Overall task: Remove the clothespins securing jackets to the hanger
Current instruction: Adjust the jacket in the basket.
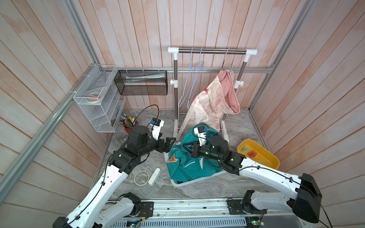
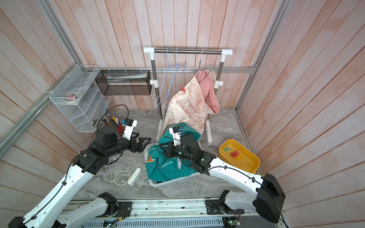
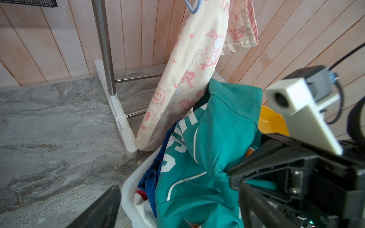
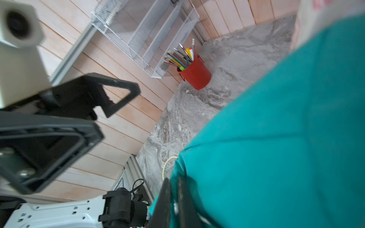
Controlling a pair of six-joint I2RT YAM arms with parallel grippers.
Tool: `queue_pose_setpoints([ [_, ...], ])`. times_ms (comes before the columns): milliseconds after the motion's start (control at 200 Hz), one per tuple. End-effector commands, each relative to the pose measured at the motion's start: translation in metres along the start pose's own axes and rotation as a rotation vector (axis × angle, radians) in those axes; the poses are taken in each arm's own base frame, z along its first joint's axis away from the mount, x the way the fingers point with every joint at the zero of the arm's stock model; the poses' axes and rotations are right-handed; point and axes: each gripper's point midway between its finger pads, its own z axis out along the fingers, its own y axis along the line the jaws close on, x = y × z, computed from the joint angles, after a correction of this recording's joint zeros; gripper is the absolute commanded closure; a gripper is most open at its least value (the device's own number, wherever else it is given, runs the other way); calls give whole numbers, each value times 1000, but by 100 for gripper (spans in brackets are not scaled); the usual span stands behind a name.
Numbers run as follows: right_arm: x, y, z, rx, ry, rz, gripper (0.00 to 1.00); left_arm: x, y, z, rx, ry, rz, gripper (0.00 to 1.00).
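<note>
One clothespin (image 1: 206, 89) clung to the cream jacket (image 1: 199, 106), up past both hands. The left hand (image 1: 170, 144) gaped empty, while the right hand (image 1: 184, 146) pinched the teal jacket (image 1: 185, 167).

Overhead pair; wrists near teal jacket (image 3: 207, 177)

Pink "DAY DAY" badge printed on cream jacket (image 3: 197, 69), white lettering on teal jacket (image 3: 217, 158) folded, unreadable

White arms (image 1: 110, 183), black joints (image 1: 126, 158), black cables (image 1: 94, 195)
</note>
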Motion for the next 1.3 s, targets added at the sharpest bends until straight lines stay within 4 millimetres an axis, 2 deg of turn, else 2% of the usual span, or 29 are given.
queue_pose_setpoints([
  [0,33,-62,12,161,13,110,100,11,5,11,-4,33,1,9],
  [90,67,-112,16,268,70,184,100,17,6,18,-1,63,0,15],
  [140,84,-130,18,312,113,209,100,19,5,22,4,73,-1,18],
  [175,93,-136,19,327,141,212,100,20,5,24,6,77,-1,19],
  [225,96,-135,19,322,161,212,100,21,4,26,9,84,-1,21],
  [255,94,-130,19,310,159,201,92,22,3,28,13,91,-2,22],
  [260,93,-129,18,307,155,197,88,23,3,28,13,92,-1,22],
  [295,87,-123,16,301,144,183,79,25,1,30,23,101,1,24],
  [380,61,-104,4,286,95,118,50,32,-10,34,62,130,16,30],
  [440,41,-87,-7,276,57,76,37,39,-19,38,77,154,36,33],
  [500,22,-72,-18,264,21,41,29,45,-29,42,101,174,45,35],
  [570,3,-58,-33,271,-6,8,23,50,-37,46,126,187,34,39],
  [635,-16,-46,-45,276,-33,-26,23,54,-46,49,149,197,30,43],
  [710,-42,-37,-61,277,-81,-45,23,62,-56,54,161,217,38,44],
  [795,-71,-37,-75,268,-125,-55,24,72,-65,59,179,238,34,45],
  [845,-88,-46,-83,296,-155,-66,24,78,-69,63,188,253,30,46],
  [940,-115,-79,-92,379,-186,-69,25,93,-74,70,190,288,27,46],
  [1050,-129,-118,-91,465,-198,-77,25,108,-75,76,186,320,2,46],
  [1125,-126,-157,-89,546,-189,-38,24,116,-64,81,131,328,-3,45],
  [1185,-115,-175,-81,544,-163,-19,24,126,-50,83,59,344,10,44],
  [1295,-98,-173,-61,473,-118,-36,27,140,-35,86,-10,365,14,44],
])
